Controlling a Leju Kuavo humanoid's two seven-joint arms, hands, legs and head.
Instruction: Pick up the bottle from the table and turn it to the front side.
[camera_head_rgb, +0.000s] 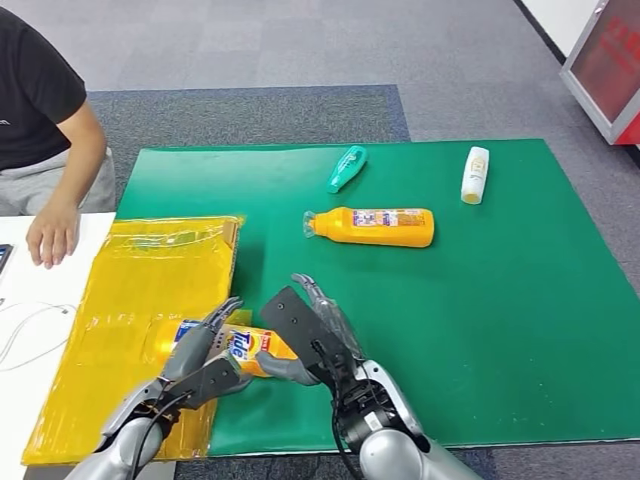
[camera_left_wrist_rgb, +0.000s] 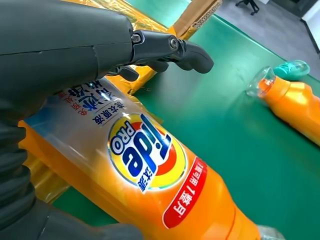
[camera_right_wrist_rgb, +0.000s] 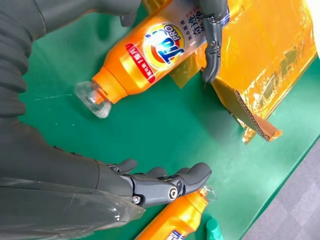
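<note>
While gripped around the middle by the left hand (camera_head_rgb: 198, 352), the bottle (camera_head_rgb: 249, 348) near the table's (camera_head_rgb: 528, 330) front edge: probably slippery, stiff, rather heavy; right hand (camera_head_rgb: 317, 325) open, empty.

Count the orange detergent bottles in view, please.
2: the Tide bottle in the left hand at the yellow sheet's edge; another orange bottle lying mid-mat.

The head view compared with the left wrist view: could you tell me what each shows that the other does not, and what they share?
The head view alone gives the white bottle, the seated person's hand on the white table, and the open right hand. The left wrist view alone makes the Tide PRO label readable. Both show the left hand holding the Tide bottle, the second orange bottle, the teal bottle and the green mat.
</note>
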